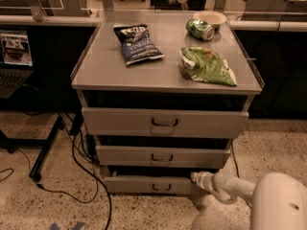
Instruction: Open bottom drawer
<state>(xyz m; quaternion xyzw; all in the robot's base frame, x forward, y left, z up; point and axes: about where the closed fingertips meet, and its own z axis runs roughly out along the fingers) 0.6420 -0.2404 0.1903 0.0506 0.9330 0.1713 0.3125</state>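
At the far left a laptop [10,61] sits open on a dark shelf, and black cables [79,166] trail over the speckled floor [53,210] beside a black stand leg [45,152]. In the middle stands a grey metal cabinet [96,71] with three drawer fronts. On its top, toward the left, lies a dark blue chip bag [136,43]. The top drawer [120,122] has the widest front, the middle drawer [129,155] is narrower, and the bottom drawer [134,184] sits lowest, just above the floor, with its small dark loop handle [161,188] at centre and a dark gap above its front. Further right on the cabinet top, a green can [200,28] lies on its side just beside a pale bowl [212,17], and a green chip bag [207,65] lies nearer the front edge. Low on the right, the gripper [194,177] is at the right end of the bottom drawer's front, near its upper corner, with the white arm [235,188] reaching in from the lower right. Whether the gripper is open or closed cannot be told.
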